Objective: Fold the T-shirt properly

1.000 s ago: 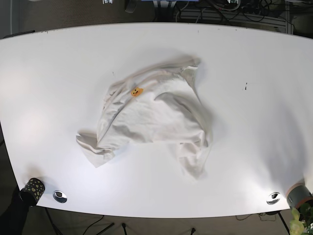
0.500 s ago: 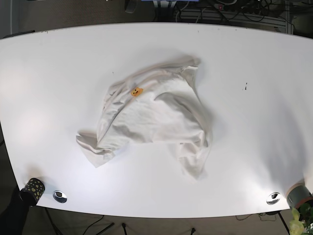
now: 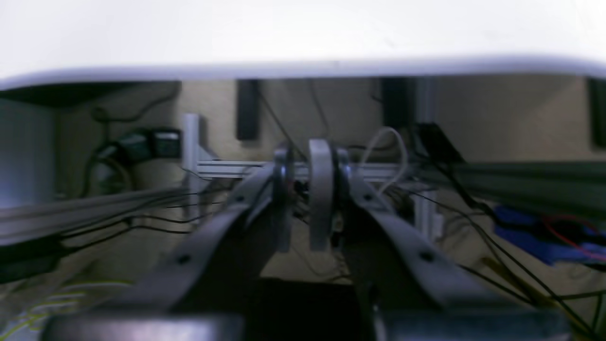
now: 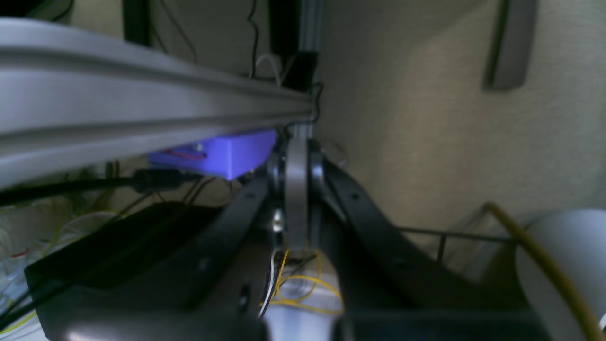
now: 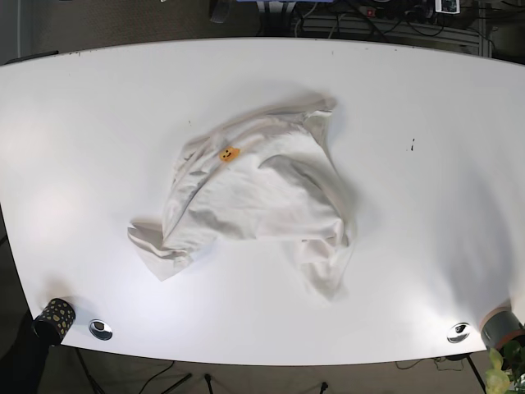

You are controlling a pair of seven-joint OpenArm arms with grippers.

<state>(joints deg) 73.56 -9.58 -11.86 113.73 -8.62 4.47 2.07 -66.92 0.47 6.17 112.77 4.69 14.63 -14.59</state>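
A crumpled white T-shirt (image 5: 258, 197) with a small orange patch (image 5: 229, 153) lies in a heap in the middle of the white table (image 5: 426, 98). Neither gripper shows in the base view. In the left wrist view my left gripper (image 3: 303, 213) is beyond the table's edge (image 3: 303, 68), its jaws nearly together with nothing between them. In the right wrist view my right gripper (image 4: 297, 199) is shut and empty, also beyond the table's edge, facing an aluminium rail (image 4: 118, 113). The shirt is out of both wrist views.
A dark dotted cup (image 5: 54, 317) stands at the front left corner. Two metal discs (image 5: 100, 329) (image 5: 458, 332) sit near the front edge. A grey cylinder (image 5: 500, 326) stands at the front right. Cables and frame rails (image 3: 227, 166) run under the table.
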